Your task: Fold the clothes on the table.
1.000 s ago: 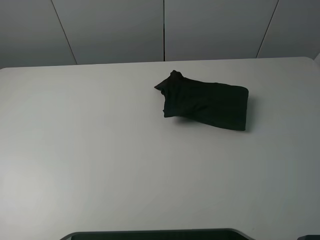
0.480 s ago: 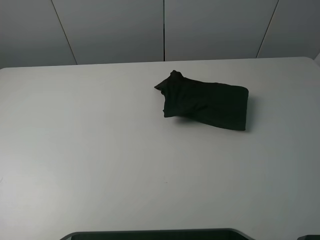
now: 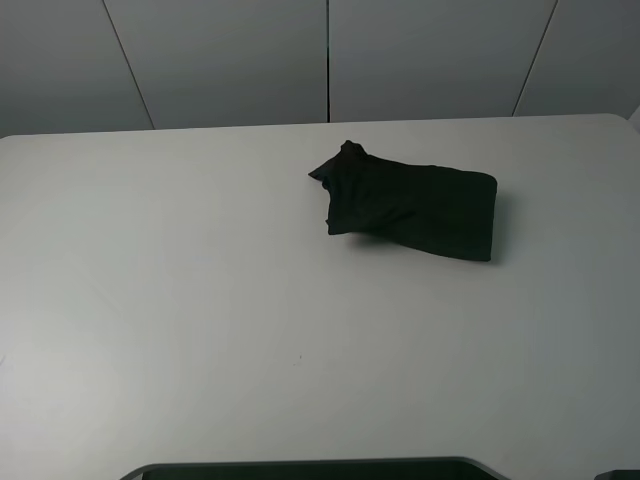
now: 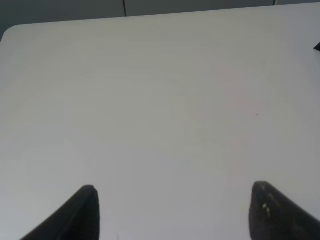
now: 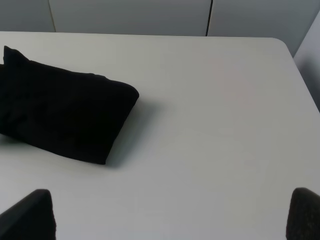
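Exterior high: folded black T-shirt [image 3: 412, 210] lies alone on the white counter [image 3: 200, 300].
Left hand [image 4: 172, 212] and right hand [image 5: 170, 215] both spread wide, grasping nothing.

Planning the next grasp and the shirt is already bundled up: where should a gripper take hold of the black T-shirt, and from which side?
Probably the bunched flap at the end of the black T-shirt that points toward the table's middle. It sticks up from the bundle, so fingers can pinch it from above. The left gripper is open and on that side; the opposite end is a fairly straight edge with a sharp near corner.
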